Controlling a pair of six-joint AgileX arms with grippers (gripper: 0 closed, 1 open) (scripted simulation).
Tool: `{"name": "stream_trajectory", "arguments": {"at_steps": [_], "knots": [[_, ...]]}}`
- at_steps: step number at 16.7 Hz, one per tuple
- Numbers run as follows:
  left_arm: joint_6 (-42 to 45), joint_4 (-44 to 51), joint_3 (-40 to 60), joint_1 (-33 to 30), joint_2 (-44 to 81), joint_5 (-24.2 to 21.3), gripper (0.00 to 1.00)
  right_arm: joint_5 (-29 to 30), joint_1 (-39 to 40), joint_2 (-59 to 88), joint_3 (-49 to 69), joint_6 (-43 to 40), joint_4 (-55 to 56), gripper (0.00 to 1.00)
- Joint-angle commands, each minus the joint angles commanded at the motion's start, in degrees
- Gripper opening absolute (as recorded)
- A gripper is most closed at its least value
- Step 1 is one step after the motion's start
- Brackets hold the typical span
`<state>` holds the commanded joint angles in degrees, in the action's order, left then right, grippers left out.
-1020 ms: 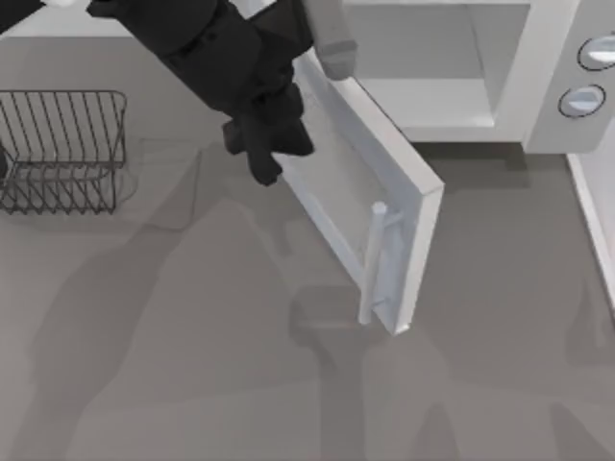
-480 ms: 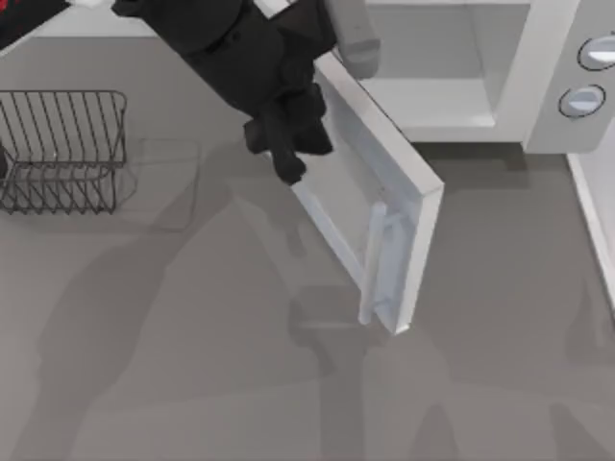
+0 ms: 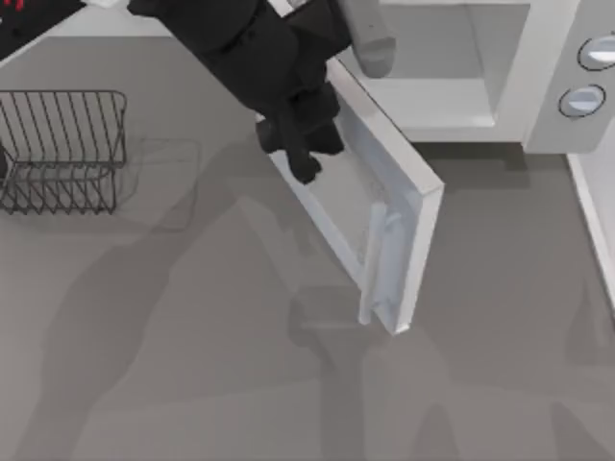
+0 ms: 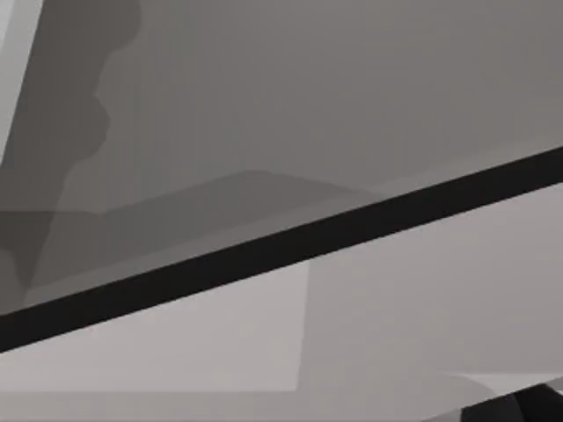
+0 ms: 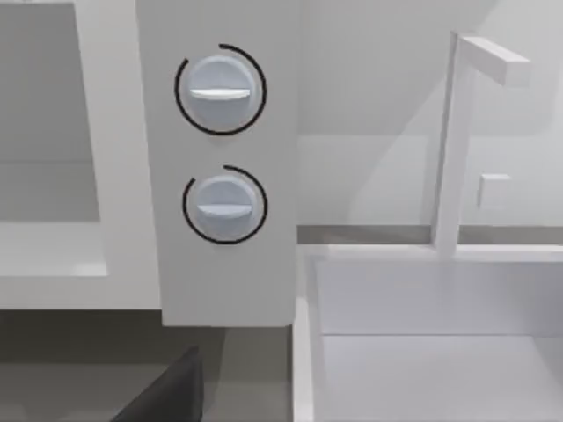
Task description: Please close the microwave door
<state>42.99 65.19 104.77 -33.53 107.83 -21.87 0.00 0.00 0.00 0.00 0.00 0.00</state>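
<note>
Look at the microwave (image 3: 480, 67) at the far edge of the bench (image 3: 192, 365), toward the right side. Its big white box is open and you can see the pale space inside. The microwave door (image 3: 384, 211) swings out toward the front of the bench, about halfway open. Its pale bar handle (image 3: 373, 264) sits near the free end of the door.

Your left tool (image 3: 300, 144) is right against the outer face of the door, up close to the hinge end. You cannot tell if the left tool is spread or clenched, because the black arm covers it. In the left wrist view the bench's dark edge (image 4: 281, 251) runs right across.

Your right arm is parked off to the right. Its wrist view looks at the two round knobs (image 5: 220, 88), and you cannot tell how the right tool stands.

The door looks hard and flat, so it should not bend. It probably swings easily on its hinge. You do not need to grab it; a gentle push on the flat face should work. Pushing nearer the handle end would likely feel lighter. The face looks smooth, so the tool might slip.

A wire rack (image 3: 62, 149) sits at the left, well apart.
</note>
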Motion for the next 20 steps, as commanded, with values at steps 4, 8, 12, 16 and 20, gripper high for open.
{"name": "stream_trajectory", "arguments": {"at_steps": [4, 8, 12, 16, 20], "knots": [[-1.13, -0.13, 1.38, -1.20, 1.06, 0.42, 0.00, 0.00, 0.00, 0.00, 0.00, 0.00, 0.00, 1.00], [-1.50, -0.16, 1.56, -1.27, 1.12, 0.50, 0.00, 0.00, 0.00, 0.00, 0.00, 0.00, 0.00, 1.00], [-2.39, -0.13, 2.95, -2.26, 2.16, 0.84, 0.00, 0.00, 0.00, 0.00, 0.00, 0.00, 0.00, 1.00], [-3.52, -0.12, 4.53, -3.37, 3.36, 1.27, 0.00, 0.00, 0.00, 0.00, 0.00, 0.00, 0.00, 1.00], [-3.83, -0.15, 4.72, -3.40, 3.40, 1.36, 0.00, 0.00, 0.00, 0.00, 0.00, 0.00, 0.00, 1.00]]}}
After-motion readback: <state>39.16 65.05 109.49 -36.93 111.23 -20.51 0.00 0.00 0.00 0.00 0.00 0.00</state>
